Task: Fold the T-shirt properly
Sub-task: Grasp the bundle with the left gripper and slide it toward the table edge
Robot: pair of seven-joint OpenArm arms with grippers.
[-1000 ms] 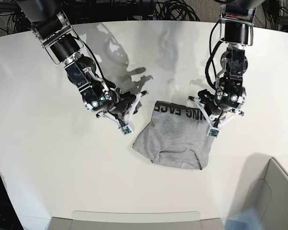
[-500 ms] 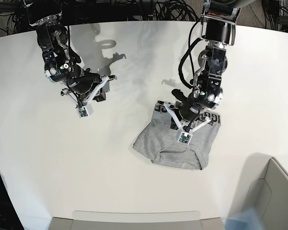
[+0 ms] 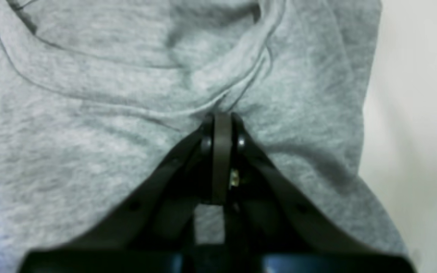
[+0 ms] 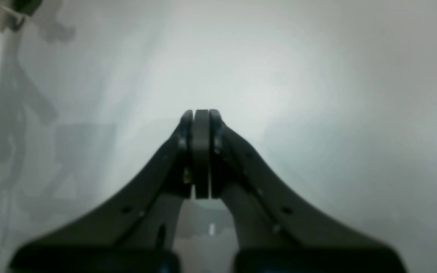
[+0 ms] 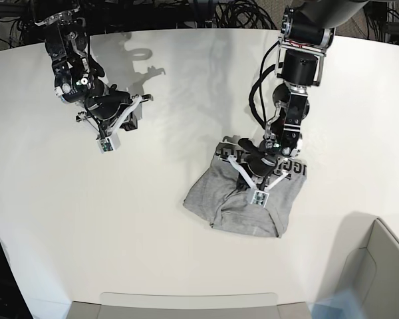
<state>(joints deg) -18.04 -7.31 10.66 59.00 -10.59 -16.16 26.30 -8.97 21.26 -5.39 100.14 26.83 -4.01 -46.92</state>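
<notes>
The grey T-shirt (image 5: 229, 199) lies folded into a small bundle right of the table's middle. A band of black lettering (image 5: 294, 167) shows along its far edge. My left gripper (image 5: 254, 193) is shut, and its tips rest on the cloth. In the left wrist view the left gripper (image 3: 222, 116) touches the T-shirt (image 3: 89, 151) just short of the collar seam (image 3: 127, 89), with nothing seen between the fingers. My right gripper (image 5: 116, 129) hangs shut and empty over bare table at the far left, well away from the shirt. The right wrist view shows that gripper (image 4: 201, 112) above white tabletop only.
A grey bin (image 5: 379, 272) stands at the front right corner. A pale tray edge (image 5: 186, 300) runs along the front. Black cables (image 5: 233, 13) lie behind the white table (image 5: 153, 219). The shirt's right edge meets bare table (image 3: 412, 113).
My left gripper moved from the shirt's right edge onto its middle, towards the collar. The right arm drew back from beside the shirt to the far left.
</notes>
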